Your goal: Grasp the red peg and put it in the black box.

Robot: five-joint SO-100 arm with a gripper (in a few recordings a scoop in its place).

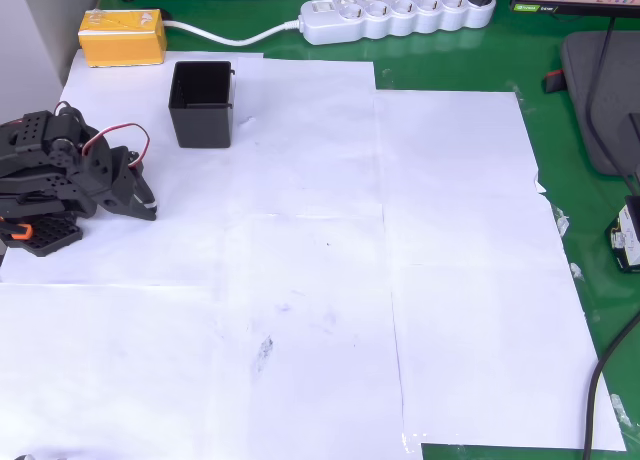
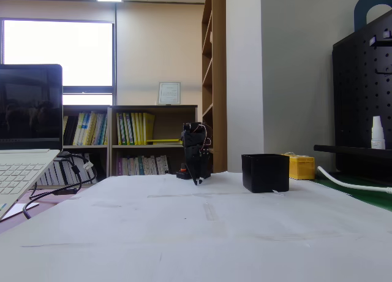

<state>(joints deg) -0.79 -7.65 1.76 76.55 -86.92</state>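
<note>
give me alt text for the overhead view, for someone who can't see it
A black robot arm sits folded at the left edge of a table covered in white paper sheets, its tool low over the paper near an upright black box. Behind them are a yellow box and a white power strip on the green table surface.

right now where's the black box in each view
Overhead view: black box upper left on the white paper, right of the folded arm.
Fixed view: black box right of centre, right of the arm.
Shared landmark: yellow box just beyond it.
</note>
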